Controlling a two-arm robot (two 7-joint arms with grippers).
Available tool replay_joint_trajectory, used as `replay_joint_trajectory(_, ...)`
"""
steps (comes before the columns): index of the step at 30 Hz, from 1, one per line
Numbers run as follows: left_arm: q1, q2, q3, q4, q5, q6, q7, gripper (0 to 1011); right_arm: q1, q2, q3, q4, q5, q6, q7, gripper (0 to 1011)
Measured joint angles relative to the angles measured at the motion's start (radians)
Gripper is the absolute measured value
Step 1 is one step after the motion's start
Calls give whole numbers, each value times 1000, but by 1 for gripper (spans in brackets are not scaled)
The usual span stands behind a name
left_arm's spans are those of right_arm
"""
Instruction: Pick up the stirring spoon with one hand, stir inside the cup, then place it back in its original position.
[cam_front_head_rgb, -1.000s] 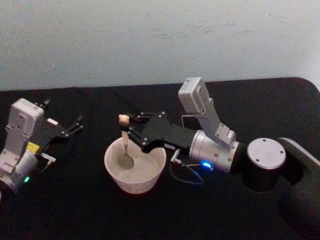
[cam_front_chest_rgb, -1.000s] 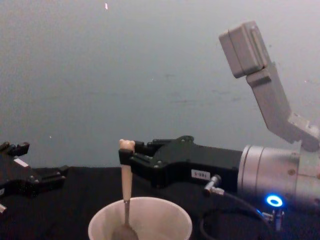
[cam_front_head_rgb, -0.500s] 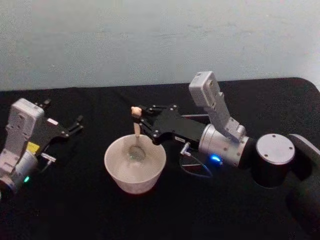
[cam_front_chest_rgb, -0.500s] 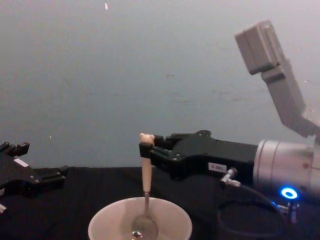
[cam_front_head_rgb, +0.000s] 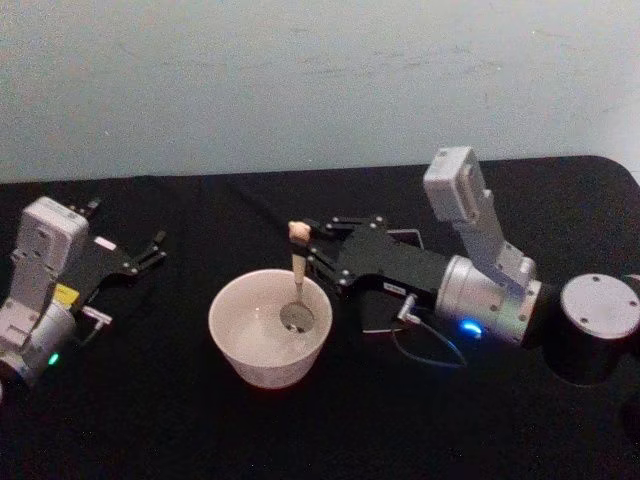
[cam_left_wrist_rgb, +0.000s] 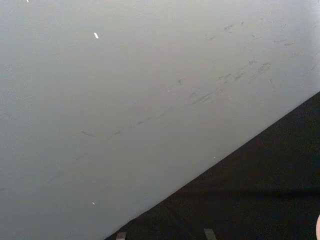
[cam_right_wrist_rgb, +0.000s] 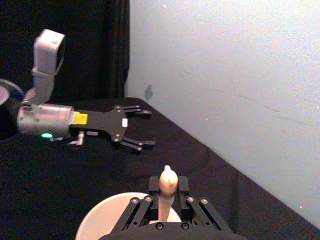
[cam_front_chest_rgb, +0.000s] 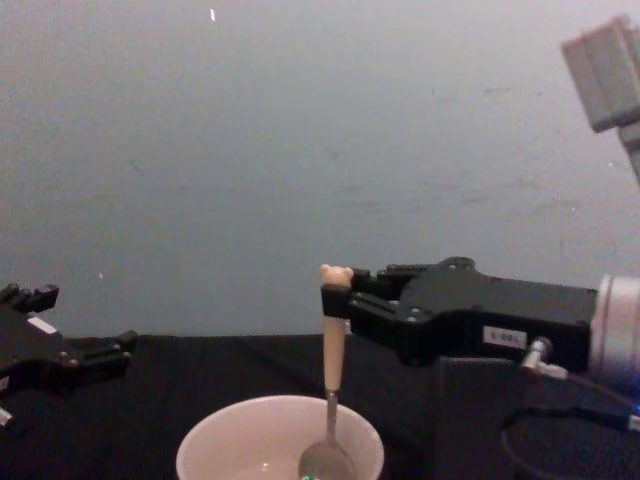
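Note:
The cream-white cup (cam_front_head_rgb: 240, 335) stands on the black table a little left of centre. The stirring spoon (cam_front_head_rgb: 297, 262) stands nearly upright in it, its metal bowl (cam_front_chest_rgb: 326, 461) low inside, near the cup's right wall. My right gripper (cam_front_head_rgb: 308, 250) reaches in from the right, shut on the cream handle just under the bear head (cam_right_wrist_rgb: 168, 179). The dark square holder (cam_front_chest_rgb: 472, 420) stands right of the cup, under the right gripper's body. Far to the left, my left gripper (cam_front_head_rgb: 130, 224) rests open, holding nothing.
The black table (cam_front_head_rgb: 150, 420) ends at a pale wall (cam_front_head_rgb: 300, 80) close behind. A thin cable (cam_front_head_rgb: 425, 350) hangs in a loop under the right wrist. Bare cloth lies between the left gripper and the cup, and in front of the cup.
The right gripper has carried the spoon rightward across the cup, from its left side to near its right wall, and the arm has drawn back right. The left arm has not moved.

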Motion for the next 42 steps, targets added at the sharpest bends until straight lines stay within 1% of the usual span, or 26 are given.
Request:
replay_joint_trajectory(2, 0, 0, 0, 0, 0, 0, 0, 1001, -10, 16, 2, -18, 13, 4, 11, 218)
replay_joint_trajectory(3, 0, 0, 0, 0, 0, 0, 0, 1001, -10, 16, 2, -18, 13, 4, 11, 218)
replay_joint_trajectory(8, 0, 0, 0, 0, 0, 0, 0, 1001, -33, 47, -4, -56, 43, 14, 36, 218)
replay_joint_trajectory(12, 0, 0, 0, 0, 0, 0, 0, 1001, -41, 55, -17, -74, 56, 20, 43, 218)
replay_joint_trajectory(16, 0, 0, 0, 0, 0, 0, 0, 1001, -42, 53, -33, -82, 59, 22, 44, 218)
replay_joint_trajectory(21, 0, 0, 0, 0, 0, 0, 0, 1001, -33, 39, -51, -81, 60, 24, 41, 218)
replay_joint_trajectory(25, 0, 0, 0, 0, 0, 0, 0, 1001, -17, 16, -69, -68, 56, 29, 31, 218)
replay_joint_trajectory(28, 0, 0, 0, 0, 0, 0, 0, 1002, 4, -13, -83, -41, 41, 32, 13, 218)
replay_joint_trajectory(29, 0, 0, 0, 0, 0, 0, 0, 1001, 4, -13, -83, -41, 41, 32, 13, 218)
replay_joint_trajectory(32, 0, 0, 0, 0, 0, 0, 0, 1001, 30, -46, -91, -3, 23, 33, -12, 218)
replay_joint_trajectory(37, 0, 0, 0, 0, 0, 0, 0, 1001, 69, -93, -89, 63, -5, 29, -49, 218)
replay_joint_trajectory(38, 0, 0, 0, 0, 0, 0, 0, 1001, 69, -93, -89, 63, -5, 29, -49, 218)
replay_joint_trajectory(42, 0, 0, 0, 0, 0, 0, 0, 1002, 90, -114, -77, 104, -23, 23, -69, 218)
